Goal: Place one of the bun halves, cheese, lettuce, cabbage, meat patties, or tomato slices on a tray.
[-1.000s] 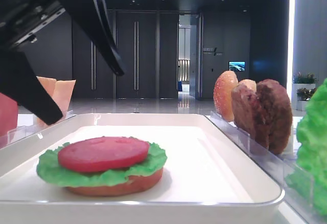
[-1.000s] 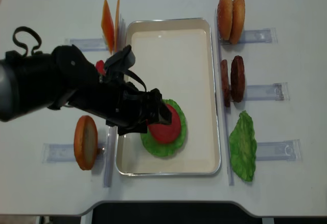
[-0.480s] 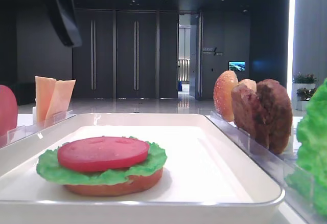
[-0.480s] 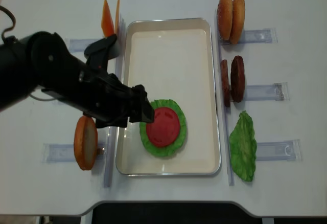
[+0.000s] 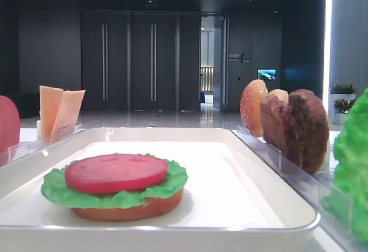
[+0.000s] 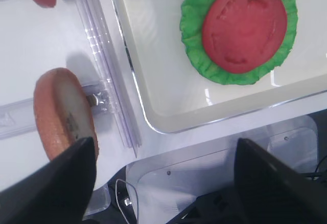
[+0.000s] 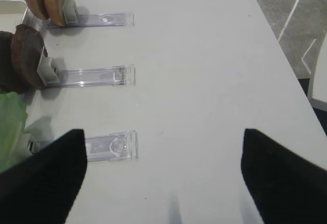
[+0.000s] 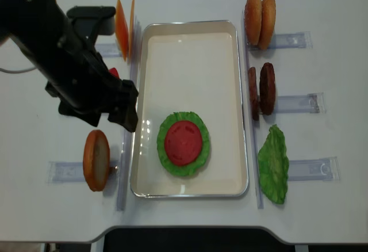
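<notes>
On the white tray (image 8: 190,45) lies a stack: a flat bun half (image 5: 129,209), a lettuce leaf (image 8: 198,163) and a tomato slice (image 8: 183,142) on top. The left wrist view shows that tomato slice (image 6: 244,27) and lettuce (image 6: 191,9) from above. My left gripper (image 8: 118,105) hangs left of the tray, open and empty (image 6: 163,183). My right gripper (image 7: 163,178) is open over bare table, right of the clear holders. It does not show in the overhead view.
Left of the tray stand cheese slices (image 8: 123,25), a tomato slice (image 8: 113,72) and a bun half (image 8: 96,160). On the right are bun halves (image 8: 260,19), meat patties (image 8: 261,89) and a lettuce leaf (image 8: 273,163), with clear holders (image 7: 97,75) beside them.
My left arm has drawn back from over the tray to the left and risen out of the low view. The tomato slice stays on the lettuce.
</notes>
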Controlling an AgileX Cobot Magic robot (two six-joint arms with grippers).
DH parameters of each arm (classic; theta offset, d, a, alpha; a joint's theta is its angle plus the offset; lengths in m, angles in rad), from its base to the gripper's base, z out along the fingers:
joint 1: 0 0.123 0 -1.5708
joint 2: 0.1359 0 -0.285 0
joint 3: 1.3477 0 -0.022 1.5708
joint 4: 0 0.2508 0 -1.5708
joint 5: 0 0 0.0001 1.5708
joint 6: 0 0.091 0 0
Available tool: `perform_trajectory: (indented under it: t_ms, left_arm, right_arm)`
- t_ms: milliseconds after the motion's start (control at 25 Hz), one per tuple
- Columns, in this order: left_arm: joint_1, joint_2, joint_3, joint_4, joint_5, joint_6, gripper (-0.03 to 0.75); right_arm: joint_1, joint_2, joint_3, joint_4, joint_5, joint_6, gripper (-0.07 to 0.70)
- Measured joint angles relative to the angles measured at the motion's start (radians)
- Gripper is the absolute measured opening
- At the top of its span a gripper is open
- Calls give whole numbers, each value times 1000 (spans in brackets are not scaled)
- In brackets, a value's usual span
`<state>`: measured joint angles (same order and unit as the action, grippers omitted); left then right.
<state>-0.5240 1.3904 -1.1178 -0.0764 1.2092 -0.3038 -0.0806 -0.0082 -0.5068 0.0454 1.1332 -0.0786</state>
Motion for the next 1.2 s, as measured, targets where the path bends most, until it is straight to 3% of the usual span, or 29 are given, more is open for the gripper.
perform_trajectory:
  t_ms: [360, 880, 1080, 1200]
  left_arm:
    - [25, -3, -28, 25, 11, 4, 620]
    - [374, -33, -28, 96, 12, 177, 611]
    - [466, -33, -28, 101, 12, 214, 611]
    - [477, -33, -28, 103, 12, 224, 611]
  right_arm:
    - [0, 0, 0, 0, 0, 0, 584]
    - [0, 0, 0, 0, 0, 0, 584]
    - [0, 0, 0, 0, 0, 0, 584]
    - [0, 0, 0, 0, 0, 0, 584]
